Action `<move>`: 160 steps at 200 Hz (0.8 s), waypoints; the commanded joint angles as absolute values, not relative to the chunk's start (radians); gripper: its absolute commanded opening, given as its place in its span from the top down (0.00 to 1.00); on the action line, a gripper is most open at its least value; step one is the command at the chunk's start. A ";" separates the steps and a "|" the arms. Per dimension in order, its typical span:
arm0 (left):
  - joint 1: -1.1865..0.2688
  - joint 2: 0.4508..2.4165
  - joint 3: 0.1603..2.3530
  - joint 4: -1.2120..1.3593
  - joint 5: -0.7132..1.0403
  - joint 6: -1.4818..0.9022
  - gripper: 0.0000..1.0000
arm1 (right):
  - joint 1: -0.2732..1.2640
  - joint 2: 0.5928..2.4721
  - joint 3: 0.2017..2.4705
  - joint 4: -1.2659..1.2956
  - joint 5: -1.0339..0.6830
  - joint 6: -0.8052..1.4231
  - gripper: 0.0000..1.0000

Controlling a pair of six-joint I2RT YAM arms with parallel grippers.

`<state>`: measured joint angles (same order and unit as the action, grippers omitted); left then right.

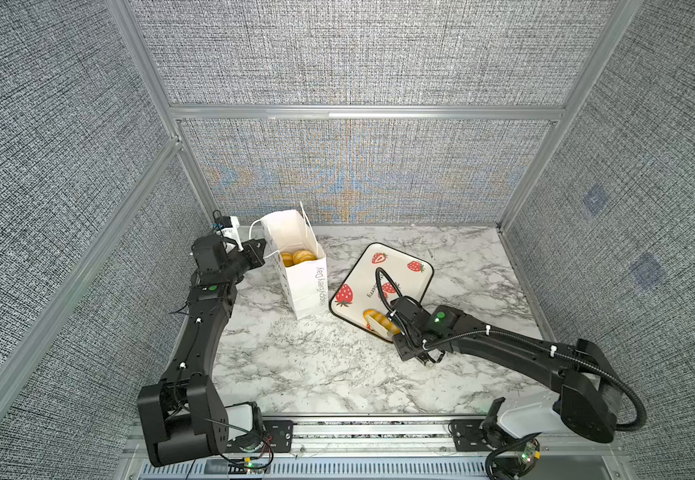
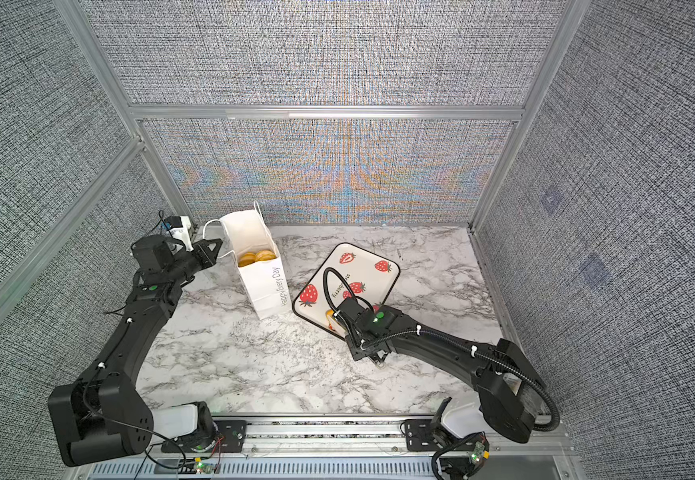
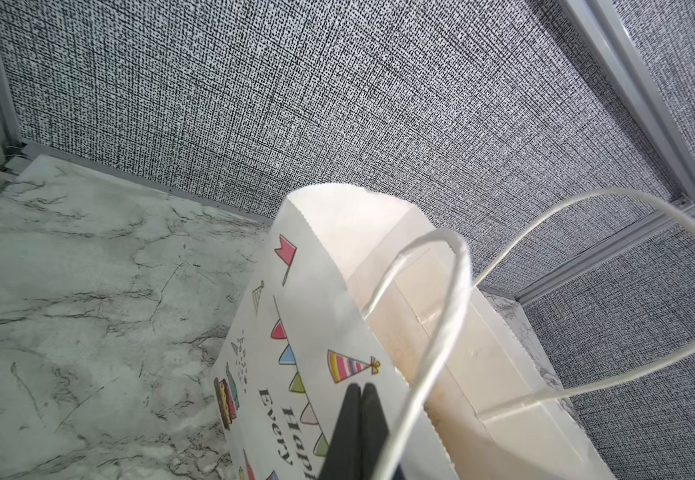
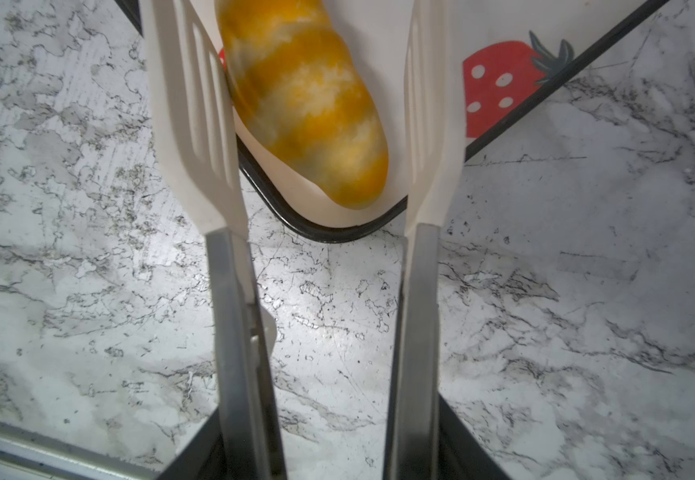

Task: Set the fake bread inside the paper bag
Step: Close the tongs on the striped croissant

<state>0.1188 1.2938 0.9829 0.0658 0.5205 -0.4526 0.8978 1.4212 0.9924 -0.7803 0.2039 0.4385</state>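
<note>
1. white paper bag [image 1: 305,286] stands upright on the marbled tabletop [image 1: 316,374], left of the middle in both top views, its mouth open; grey "happy every day" lettering runs down one side; the left wrist view shows coloured flags and party hats printed on another side
2. golden fake bread [image 1: 298,257] lies inside the bag; two round rolls show through the mouth in both top views; what lies under them i cannot tell
3. one long loaf [image 4: 304,104], orange with pale stripes, lies on the tray [image 1: 397,253], in the corner nearest the robot; the tray is cream with red strawberries and a black rim; it sits near the bag on its right, not touching it
4. the left claw [image 3: 360,392] is clenched, its black tips pressed together beside the printed side of the bag, near the rim; a white cord handle [image 3: 462,286] loops past the tips; whether the cord is pinched between them i cannot tell
5. the right claw [image 4: 299,25] is released and sits low over the tray's near corner; its white slotted fingers [image 4: 188,104] stand on either side of the loaf; one finger is touching or just beside the loaf's flank; the other stands clear, with bare tray showing between it and the loaf
</note>
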 commanded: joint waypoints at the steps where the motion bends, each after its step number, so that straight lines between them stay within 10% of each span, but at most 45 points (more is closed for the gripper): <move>1: 0.118 1.295 0.979 0.089 0.525 -0.449 1.00 | 0.898 1.422 0.991 -0.769 0.206 0.433 0.44; 160: 0.118 1.290 0.980 0.088 0.522 -0.447 1.00 | 0.887 1.452 0.994 -0.749 0.189 0.423 0.55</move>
